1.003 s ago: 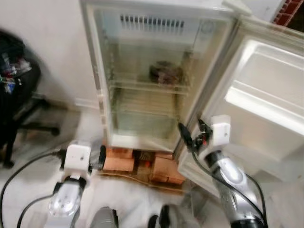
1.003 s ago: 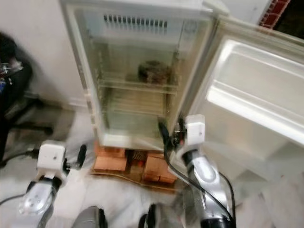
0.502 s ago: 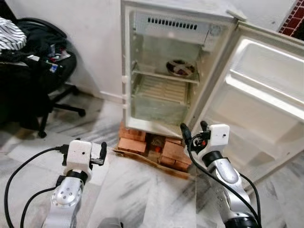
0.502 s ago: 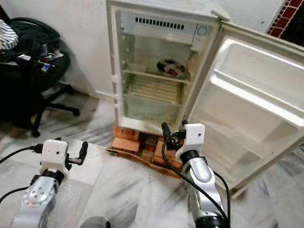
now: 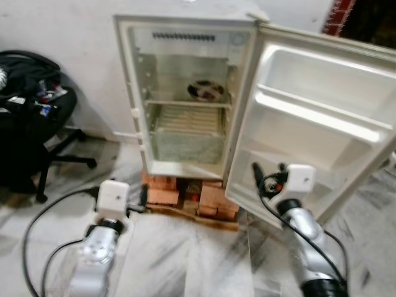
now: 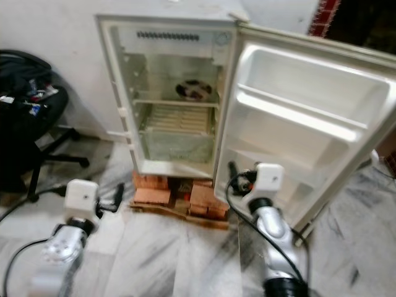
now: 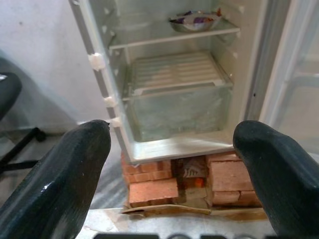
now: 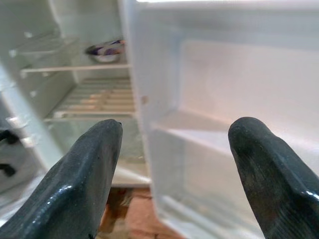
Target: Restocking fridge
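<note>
A small white fridge (image 5: pixel 185 111) stands open ahead, its door (image 5: pixel 315 117) swung out to the right with bare door racks. Inside, a bowl (image 5: pixel 206 90) with something dark in it sits on the upper glass shelf, above a crisper drawer (image 7: pixel 179 107). My left gripper (image 7: pixel 172 128) is held low in front of the fridge's left side, open and holding nothing. My right gripper (image 5: pixel 268 171) hovers before the door's lower inner edge, also open and holding nothing.
The fridge rests on red bricks (image 5: pixel 185 195) and a board. A black office chair (image 5: pixel 31 124) piled with clothes stands to the left, against the wall. Black cables trail from my left arm (image 5: pixel 93 247) over the grey marble floor (image 5: pixel 192 260).
The camera has swung, so the fridge now sits further left in the picture and the door's inside faces me more. Both grippers stay open and have moved a little higher.
</note>
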